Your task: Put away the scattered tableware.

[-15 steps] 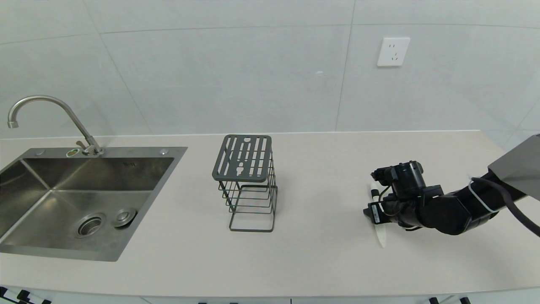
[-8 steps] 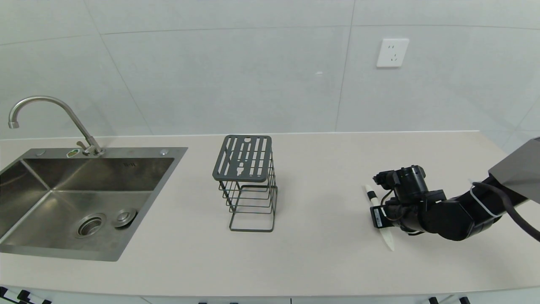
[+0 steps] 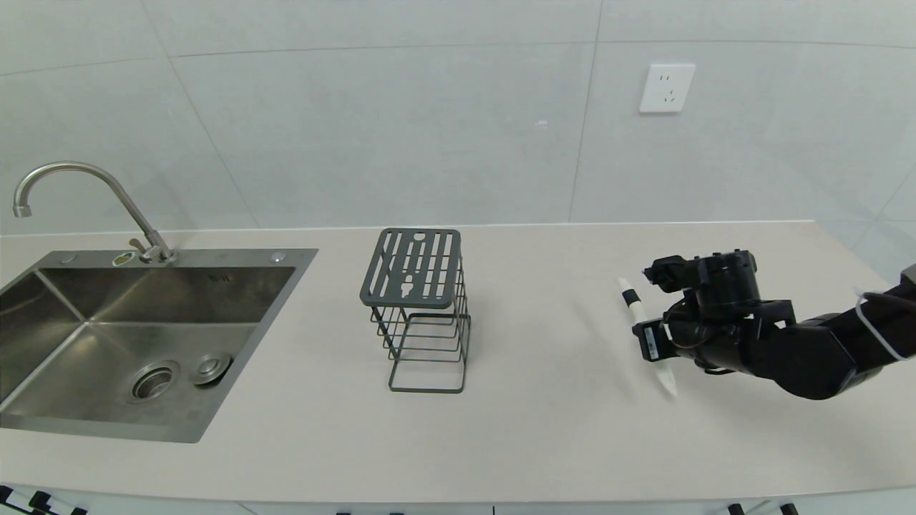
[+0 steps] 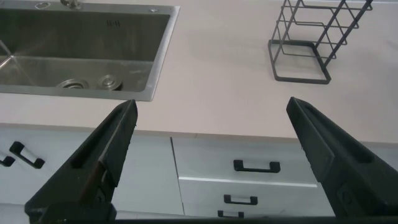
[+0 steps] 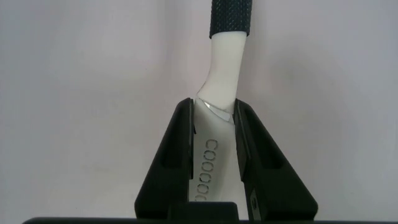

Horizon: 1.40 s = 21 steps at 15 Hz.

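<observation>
— As things stand, what lies around your right gripper (image 3: 653, 342)?
— Counter (image 3: 544, 429) beneath it. Sink (image 3: 93, 428) far off to its left. Wire rack (image 3: 408, 305) on the same side, nearer, well apart. Left gripper (image 4: 208, 124) spread wide, empty.
— And its hold?
— Clamped on the flat blade of the white knife (image 3: 639, 315). Handle juts past the fingertips. The knife seems clear of the counter.
— Risk?
— Smooth blade, narrow pinch. It may pivot or slip while carried, then miss the rack's top slots.
</observation>
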Available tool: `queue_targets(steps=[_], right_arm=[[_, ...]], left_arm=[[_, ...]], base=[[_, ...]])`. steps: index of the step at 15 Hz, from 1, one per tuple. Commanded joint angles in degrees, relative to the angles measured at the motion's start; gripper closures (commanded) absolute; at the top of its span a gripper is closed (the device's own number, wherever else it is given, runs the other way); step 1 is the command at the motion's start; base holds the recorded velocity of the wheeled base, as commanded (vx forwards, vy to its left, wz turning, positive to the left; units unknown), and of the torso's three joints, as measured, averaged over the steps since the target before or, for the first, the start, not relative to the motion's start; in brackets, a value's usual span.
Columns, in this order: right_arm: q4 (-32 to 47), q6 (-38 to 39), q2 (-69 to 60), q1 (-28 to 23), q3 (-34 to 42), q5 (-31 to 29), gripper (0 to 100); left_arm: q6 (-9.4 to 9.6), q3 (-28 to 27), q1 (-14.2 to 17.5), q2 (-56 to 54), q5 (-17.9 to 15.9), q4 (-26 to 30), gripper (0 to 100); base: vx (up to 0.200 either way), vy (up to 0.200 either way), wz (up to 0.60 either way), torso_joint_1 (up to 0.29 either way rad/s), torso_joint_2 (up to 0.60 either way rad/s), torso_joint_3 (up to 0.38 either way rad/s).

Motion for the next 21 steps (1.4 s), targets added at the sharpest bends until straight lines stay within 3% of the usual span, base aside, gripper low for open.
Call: queue_targets(steps=[1,4,7,9,11,14,16,18,20,21], right_arm=[[-2.47,-3.13,-7.85,0.33,4.43,2.64,100],[-7.22,-8.23,-15.41,0.42,10.94,9.06,100],[-7.48,-12.45,-22.62,0.60,16.12,14.95,100],[-7.48,-14.03,-27.19,0.68,19.46,19.43,100],[-7.48,-17.29,-30.44,0.86,20.52,25.06,100],[-8.80,-20.98,-31.41,0.95,20.87,31.74,100],[-12.93,-21.06,-30.88,1.30,22.36,33.49,100],[-21.19,-21.42,-28.33,1.30,23.16,38.15,100],[-28.58,-21.50,-25.61,1.30,23.51,43.07,100],[-29.10,-21.50,-25.34,1.30,23.59,43.42,100]], left_arm=[[-0.06,0.00,0.01,0.07,-0.01,-0.02,0],[-0.14,0.00,0.01,0.07,-0.10,-0.55,0],[-0.14,-0.09,0.01,0.07,-1.77,-15.14,0],[-0.14,-3.69,-0.07,0.42,-6.78,-15.14,0],[-0.32,-12.74,-0.60,7.10,-12.05,-11.53,0],[-0.23,-23.29,-3.41,20.55,-20.40,-13.47,0],[0.47,-23.99,-5.52,28.73,-24.53,-21.47,0],[3.11,-22.85,-6.58,36.64,-28.40,-31.22,0],[5.83,-23.03,-8.77,44.19,-33.50,-37.99,0],[6.01,-23.12,-9.21,45.16,-33.94,-38.60,0]], base=[[0.000,0.000,0.00,0.000,0.00,0.000],[0.000,0.000,0.00,0.000,0.00,0.000],[0.000,0.000,0.00,0.000,0.00,0.000],[0.000,0.000,0.00,0.000,0.00,0.000],[0.000,0.000,0.00,0.000,0.00,0.000],[0.000,0.000,0.00,0.000,0.00,0.000],[0.000,0.000,0.00,0.000,0.00,0.000],[0.000,0.000,0.00,0.000,0.00,0.000],[0.000,0.000,0.00,0.000,0.00,0.000],[0.000,0.000,0.00,0.000,0.00,0.000]])
